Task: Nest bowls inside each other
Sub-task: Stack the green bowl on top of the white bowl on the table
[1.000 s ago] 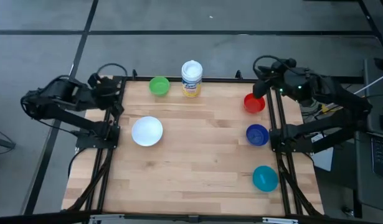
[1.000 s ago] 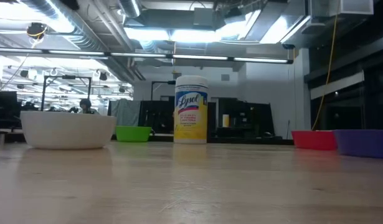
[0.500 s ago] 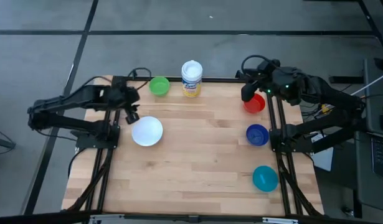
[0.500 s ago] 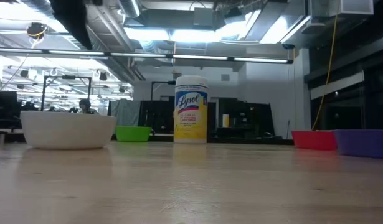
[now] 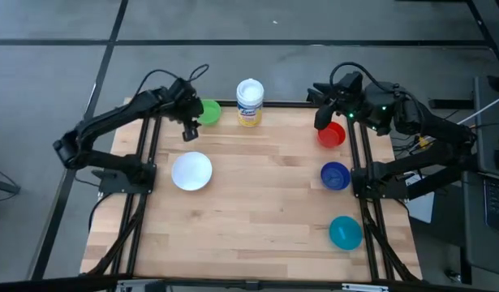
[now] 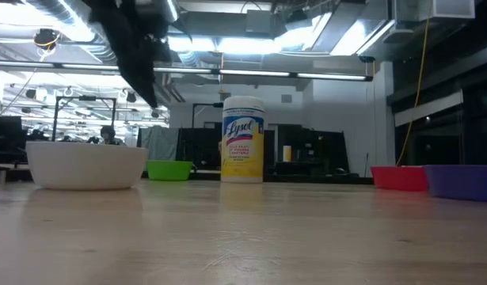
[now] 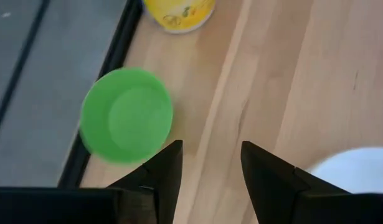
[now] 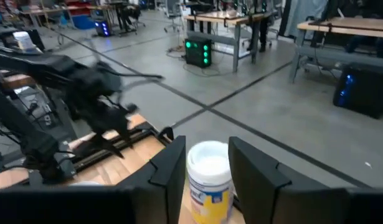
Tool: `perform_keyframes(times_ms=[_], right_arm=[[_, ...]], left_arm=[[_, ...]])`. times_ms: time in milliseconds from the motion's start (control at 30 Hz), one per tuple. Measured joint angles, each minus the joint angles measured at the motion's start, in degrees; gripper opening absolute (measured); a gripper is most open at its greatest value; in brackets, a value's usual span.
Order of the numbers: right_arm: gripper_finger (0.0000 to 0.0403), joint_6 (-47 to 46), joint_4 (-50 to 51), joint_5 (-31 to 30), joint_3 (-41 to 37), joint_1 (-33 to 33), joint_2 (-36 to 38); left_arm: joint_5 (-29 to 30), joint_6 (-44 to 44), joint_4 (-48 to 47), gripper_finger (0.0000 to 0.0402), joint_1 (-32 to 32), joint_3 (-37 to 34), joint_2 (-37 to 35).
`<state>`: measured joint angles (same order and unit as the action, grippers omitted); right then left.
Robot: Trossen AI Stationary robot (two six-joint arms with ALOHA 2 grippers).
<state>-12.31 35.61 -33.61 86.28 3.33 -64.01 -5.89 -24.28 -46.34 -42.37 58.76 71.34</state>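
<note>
Left gripper (image 7: 207,168): fingers spread, empty, green bowl (image 7: 126,116) just beside. Right gripper (image 8: 203,168): fingers spread, empty, above red bowl (image 5: 331,135).

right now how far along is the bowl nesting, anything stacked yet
Nothing is nested. The white bowl, green bowl, red bowl, dark blue bowl and teal bowl all sit apart on the table. In hand: the left tool hovers open and empty beside the green bowl; the right tool hangs open by the red bowl. Left: every pick and every nest.
</note>
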Motion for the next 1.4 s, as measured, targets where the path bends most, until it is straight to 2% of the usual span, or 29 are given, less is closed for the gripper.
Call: perform_keyframes(times_ms=[67,267,733,1100,1400], right_arm=[[0.0131,0.9,-0.7,0.0,0.0,0.0,0.0],[0.0142,2.6,-1.1,0.0,0.0,0.0,0.0],[0.0138,2.7,-2.0,1.5,0.0,0.0,0.0],[0.0145,2.8,-2.7,1.7,0.0,0.1,0.0],[0.0135,3.7,-5.9,6.7,0.0,3.8,-0.6]], left_arm=[[-3.1,-1.7,1.0,0.0159,-1.7,0.0,2.9],[-5.5,-6.6,1.1,0.0159,-3.9,0.0,10.2],[-2.1,-12.6,0.4,0.0158,-5.4,4.5,21.7],[0.9,-15.9,1.7,0.0158,-9.4,4.6,22.9],[-2.3,-16.9,3.4,0.0158,-12.2,4.7,23.9]])
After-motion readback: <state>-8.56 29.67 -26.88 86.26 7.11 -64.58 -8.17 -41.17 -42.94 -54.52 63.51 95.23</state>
